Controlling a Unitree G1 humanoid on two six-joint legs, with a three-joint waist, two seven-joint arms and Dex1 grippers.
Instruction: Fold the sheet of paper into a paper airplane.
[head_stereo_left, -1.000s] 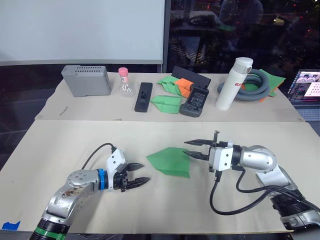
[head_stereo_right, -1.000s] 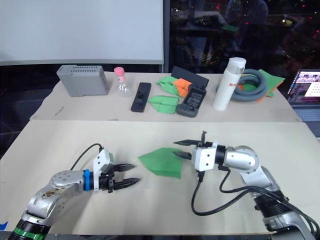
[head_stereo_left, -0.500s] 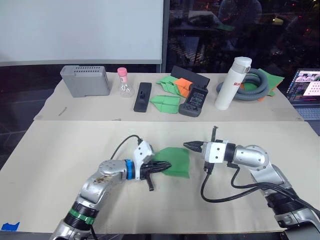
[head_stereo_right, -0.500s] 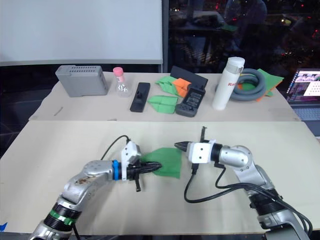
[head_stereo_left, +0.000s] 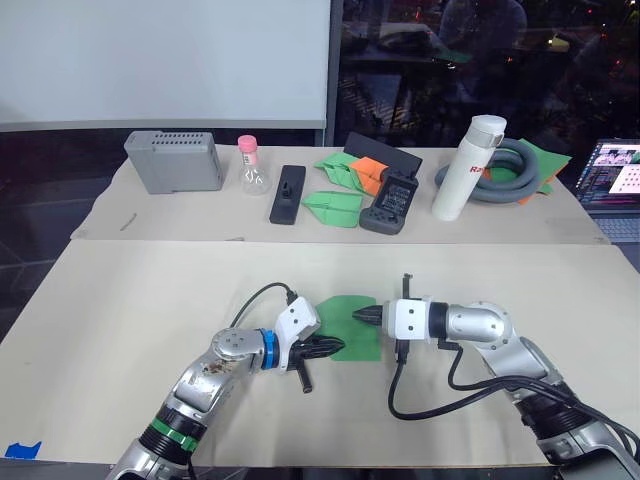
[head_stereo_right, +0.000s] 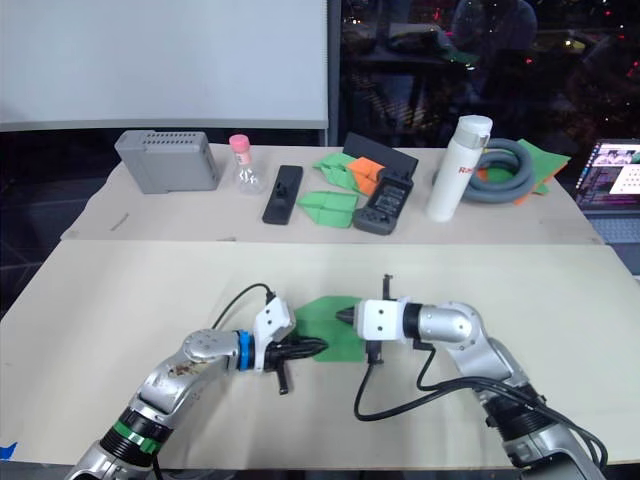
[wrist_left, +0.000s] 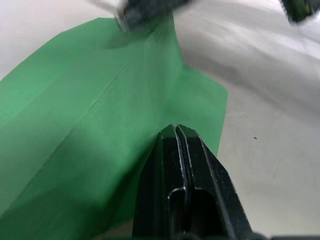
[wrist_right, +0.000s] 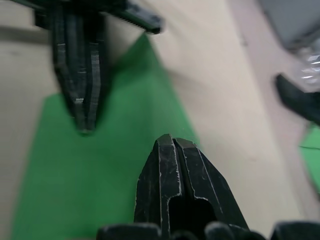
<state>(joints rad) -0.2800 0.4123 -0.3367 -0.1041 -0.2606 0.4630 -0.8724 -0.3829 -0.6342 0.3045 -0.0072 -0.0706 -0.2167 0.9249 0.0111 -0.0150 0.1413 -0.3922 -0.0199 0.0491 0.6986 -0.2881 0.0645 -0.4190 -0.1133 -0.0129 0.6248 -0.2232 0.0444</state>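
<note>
- Grippers first: I see my left gripper (head_stereo_left: 336, 347) low on the near table (head_stereo_left: 120, 330), its two black fingers pressed together with no gap, the tips lying on the near-left part of the sheet of paper (head_stereo_left: 352, 327).
- From the left wrist view the fingers (wrist_left: 181, 165) sit flat against each other on top of the green surface, not pinching an edge that I can make out.
- My right gripper (head_stereo_left: 368, 317) comes in from the opposite side, also closed to a point, its tip pinching and lifting the right part of the same sheet; the right wrist view shows both closed tips facing each other over the green.
- The sheet of paper lies near the middle of the near table, between the two grippers, partly lifted at the right one, with a diagonal crease visible in the left wrist view.
- A black cable (head_stereo_left: 420, 405) loops on the table beneath my right arm.
- On the far table I see, left to right, a grey box (head_stereo_left: 173, 160), a small flask with a pink cap (head_stereo_left: 249, 168), a black flat device (head_stereo_left: 287, 193), small green paper darts (head_stereo_left: 332, 205), an orange paper dart (head_stereo_left: 371, 170), a black handset (head_stereo_left: 396, 200), a white bottle (head_stereo_left: 467, 168) and a coiled grey hose (head_stereo_left: 515, 170).
- A laptop screen (head_stereo_left: 613, 175) shows at the far right edge.
</note>
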